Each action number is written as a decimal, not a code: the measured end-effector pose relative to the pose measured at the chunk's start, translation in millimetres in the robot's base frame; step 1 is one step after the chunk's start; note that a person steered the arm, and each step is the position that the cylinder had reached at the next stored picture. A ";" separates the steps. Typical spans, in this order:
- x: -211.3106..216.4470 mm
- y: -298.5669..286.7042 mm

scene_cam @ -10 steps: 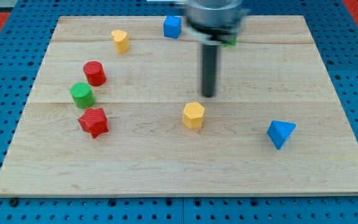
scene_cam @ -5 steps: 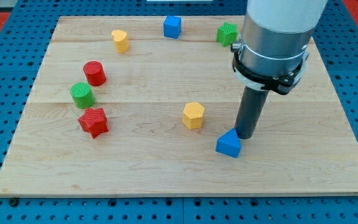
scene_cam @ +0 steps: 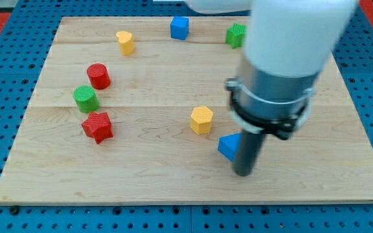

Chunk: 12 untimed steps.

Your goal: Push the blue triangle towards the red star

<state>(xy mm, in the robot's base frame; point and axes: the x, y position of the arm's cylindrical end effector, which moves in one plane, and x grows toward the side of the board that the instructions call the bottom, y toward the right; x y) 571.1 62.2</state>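
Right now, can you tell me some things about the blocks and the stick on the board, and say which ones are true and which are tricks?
1. My tip is right beside the blue triangle, on its right and lower side in the view. True.
2. The red star sits at the view's right edge. False: it sits on the view's left side, just below the green cylinder.
3. The yellow hexagon block lies between the red star and the blue triangle. True.
4. The blue triangle touches the red star. False: they are far apart.
5. The blue cube sits near the view's bottom. False: it is near the top edge.
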 end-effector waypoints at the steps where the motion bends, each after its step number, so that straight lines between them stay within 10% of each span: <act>1: -9.6 -51.6; 3: 19.4 62.1; 6: -35.3 -69.8; 8: -48.7 23.1; 10: -66.4 -121.4; 12: -51.2 -43.8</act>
